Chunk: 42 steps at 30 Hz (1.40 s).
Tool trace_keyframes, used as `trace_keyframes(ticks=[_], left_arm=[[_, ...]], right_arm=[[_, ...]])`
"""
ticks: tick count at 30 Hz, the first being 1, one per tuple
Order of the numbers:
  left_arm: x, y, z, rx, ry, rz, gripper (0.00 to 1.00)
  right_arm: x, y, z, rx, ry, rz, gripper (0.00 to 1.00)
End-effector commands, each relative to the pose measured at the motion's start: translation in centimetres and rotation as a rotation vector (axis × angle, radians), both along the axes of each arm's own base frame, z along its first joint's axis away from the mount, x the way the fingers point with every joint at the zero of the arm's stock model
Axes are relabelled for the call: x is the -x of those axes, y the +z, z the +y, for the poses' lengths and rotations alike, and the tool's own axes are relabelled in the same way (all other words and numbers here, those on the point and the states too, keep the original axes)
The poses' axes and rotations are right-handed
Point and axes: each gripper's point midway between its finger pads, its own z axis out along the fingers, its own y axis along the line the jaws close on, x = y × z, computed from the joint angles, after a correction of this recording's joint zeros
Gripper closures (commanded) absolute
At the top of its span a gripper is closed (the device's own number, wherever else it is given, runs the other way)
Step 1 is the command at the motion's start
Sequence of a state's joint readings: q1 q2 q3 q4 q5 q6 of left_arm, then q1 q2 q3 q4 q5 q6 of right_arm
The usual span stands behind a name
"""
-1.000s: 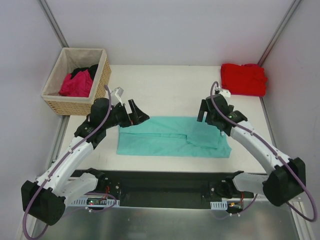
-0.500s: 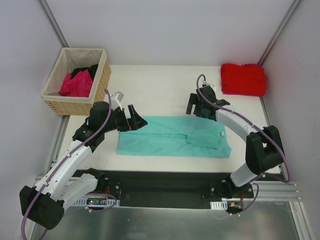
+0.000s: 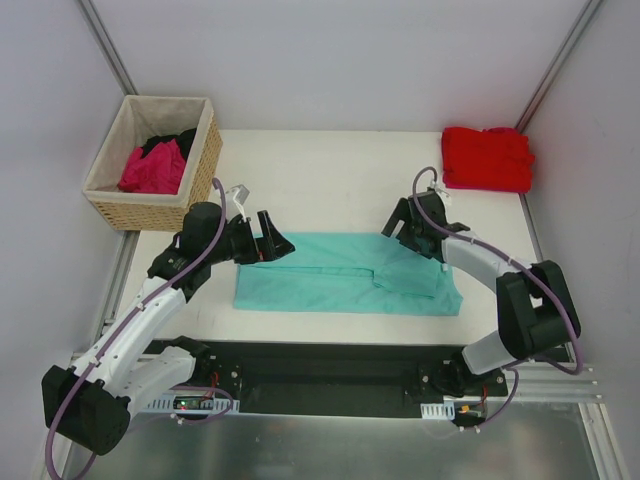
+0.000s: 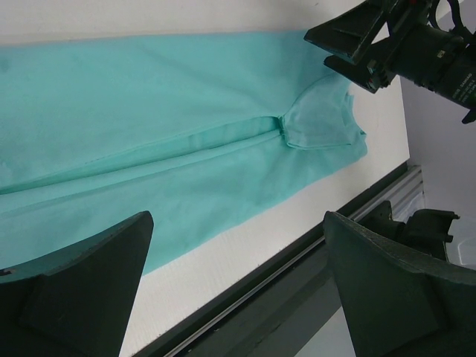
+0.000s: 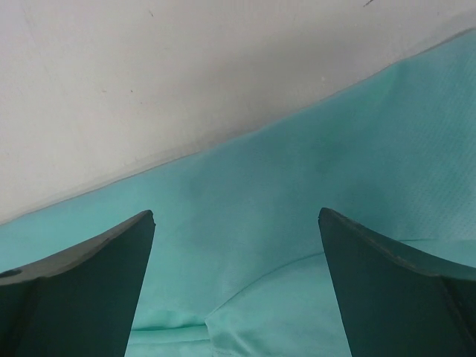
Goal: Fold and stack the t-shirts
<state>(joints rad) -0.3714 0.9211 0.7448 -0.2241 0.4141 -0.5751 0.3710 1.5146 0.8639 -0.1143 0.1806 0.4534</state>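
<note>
Seeing teal t-shirt flat mid-desk, folded lengthwise, ends free for pinching. Hovering left gripper at its 10 o'clock corner, right gripper at 1 o'clock, both wide, empty. Noting red t-shirt at desk's 1 o'clock corner, probably stack base.

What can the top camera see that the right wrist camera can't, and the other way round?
Only the top camera shows the basket holding the magenta shirt and the black shirt, the red shirt at the table's far right corner, and the open left gripper. Only the right wrist camera shows the cloth's fine weave and a folded edge close up. Both show the teal shirt, the white table and the right gripper, its jaws wide open.
</note>
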Motion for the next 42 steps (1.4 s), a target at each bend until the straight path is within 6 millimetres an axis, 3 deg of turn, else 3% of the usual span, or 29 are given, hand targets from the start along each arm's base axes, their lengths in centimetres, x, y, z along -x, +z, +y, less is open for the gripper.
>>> trace_keyframes(ticks=[1,3,6,7,8,10,11,13,14,16,23,30,42], left_arm=[[-0.1,1.0,-0.1,0.01,-0.027,-0.038,0.01],[0.0,1.0,-0.1,0.01,-0.031,-0.04,0.01],[0.1,1.0,-0.1,0.012,-0.034,-0.039,0.01],[0.1,0.9,-0.2,0.012,-0.036,-0.037,0.01],[0.1,1.0,-0.1,0.013,-0.035,-0.04,0.01],[0.2,1.1,-0.2,0.015,-0.038,-0.043,0.01],[0.2,1.1,-0.1,0.015,-0.037,-0.045,0.01],[0.2,1.2,-0.1,0.018,-0.039,-0.045,0.01],[0.3,1.2,-0.1,0.019,-0.039,-0.046,0.01],[0.3,1.3,-0.1,0.019,-0.039,-0.05,0.01],[0.4,1.3,-0.1,0.019,-0.042,-0.053,0.01],[0.1,1.4,-0.1,0.016,-0.037,-0.053,0.01],[-0.2,1.3,-0.1,0.011,-0.036,-0.046,0.01]], right_arm=[[-1.8,3.6,0.8,-0.157,-0.086,-0.175,0.03],[-2.2,4.2,1.0,-0.211,-0.097,-0.214,0.03],[-3.3,6.7,1.6,-0.349,-0.105,-0.328,0.03],[-2.9,6.5,1.4,-0.377,-0.115,-0.337,0.03],[-3.6,7.7,1.5,-0.428,-0.113,-0.394,0.03],[-3.2,6.9,1.1,-0.498,-0.165,-0.39,0.04],[-3.8,7.8,0.9,-0.55,-0.172,-0.438,0.03],[-3.2,5.9,0.5,-0.619,-0.233,-0.403,0.03],[-3.6,6.6,0.4,-0.658,-0.245,-0.44,0.03],[-3.4,5.8,0.4,-0.696,-0.282,-0.426,0.03],[-4.0,5.8,0.2,-0.697,-0.321,-0.444,0.03],[-3.2,6.0,-0.4,-0.626,-0.334,-0.43,0.03],[-2.1,4.1,-1.5,-0.551,-0.363,-0.382,0.03]])
